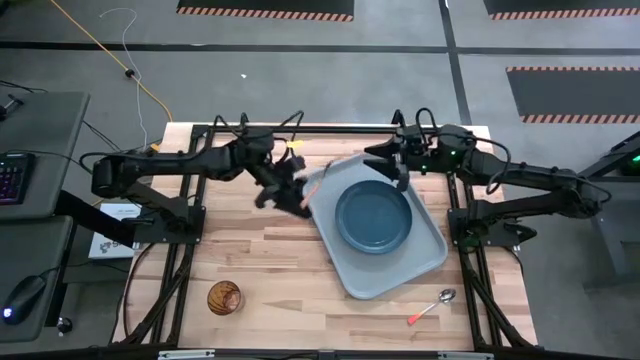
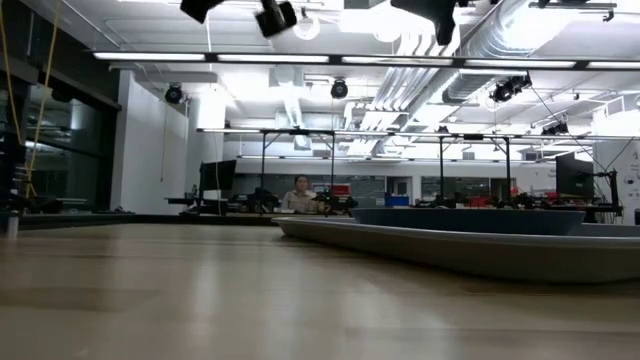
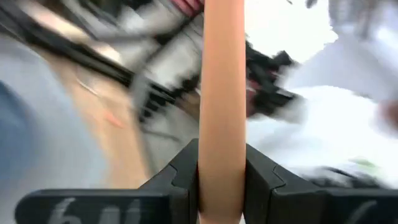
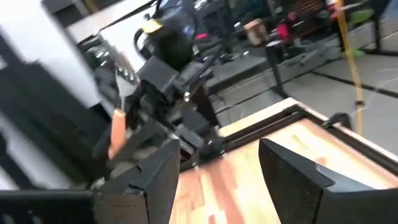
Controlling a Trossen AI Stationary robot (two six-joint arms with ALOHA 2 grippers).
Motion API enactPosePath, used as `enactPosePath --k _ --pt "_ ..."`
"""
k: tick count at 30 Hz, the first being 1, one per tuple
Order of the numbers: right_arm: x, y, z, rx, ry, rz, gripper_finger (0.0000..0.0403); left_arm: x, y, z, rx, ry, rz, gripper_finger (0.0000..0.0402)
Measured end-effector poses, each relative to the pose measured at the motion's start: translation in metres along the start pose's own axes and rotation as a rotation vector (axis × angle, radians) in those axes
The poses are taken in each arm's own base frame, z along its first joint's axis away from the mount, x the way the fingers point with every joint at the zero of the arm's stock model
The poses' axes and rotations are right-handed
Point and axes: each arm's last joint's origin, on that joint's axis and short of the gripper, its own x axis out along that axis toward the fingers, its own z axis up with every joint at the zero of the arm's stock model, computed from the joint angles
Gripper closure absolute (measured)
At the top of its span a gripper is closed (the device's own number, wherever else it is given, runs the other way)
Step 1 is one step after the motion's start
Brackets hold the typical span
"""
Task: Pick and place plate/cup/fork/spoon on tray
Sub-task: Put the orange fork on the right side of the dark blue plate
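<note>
Left wrist view: the fork (image 3: 222,99) is seen clamped by its orange handle between the closed jaws of the left gripper (image 1: 290,190), held above the table (image 1: 260,250) beside the tray (image 1: 425,262), which carries the plate (image 1: 373,216). The right gripper (image 1: 393,163), jaws apart, is held empty over the tray's far edge. For a clean placement, the fork would best be lowered onto bare tray before release. Cup (image 1: 224,297) and spoon (image 1: 432,305) remain on the table.

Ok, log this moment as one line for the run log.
left gripper: shut on fork, by tray | right gripper: open, over tray's far edge | plate: on tray | cup, spoon: on table
</note>
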Motion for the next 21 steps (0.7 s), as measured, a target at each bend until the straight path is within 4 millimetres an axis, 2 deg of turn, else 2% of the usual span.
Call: enactPosePath --k 3,6,13,21 --pt "0.004 0.001 -0.005 -0.03 0.055 0.071 0.0192 0.006 -0.002 -0.005 -0.156 0.122 -0.116 0.0336" --pt "0.01 0.004 -0.011 -0.047 0.097 0.115 0.0192 0.013 0.004 -0.01 -0.275 0.206 -0.155 0.0336" --pt "0.016 0.019 -0.021 -0.073 0.152 0.232 0.0192 0.013 0.018 -0.007 -0.324 0.191 -0.135 0.0336" --pt "0.017 0.02 -0.02 -0.172 0.083 0.118 0.0192 0.016 0.019 -0.006 -0.34 0.167 -0.121 0.0336"
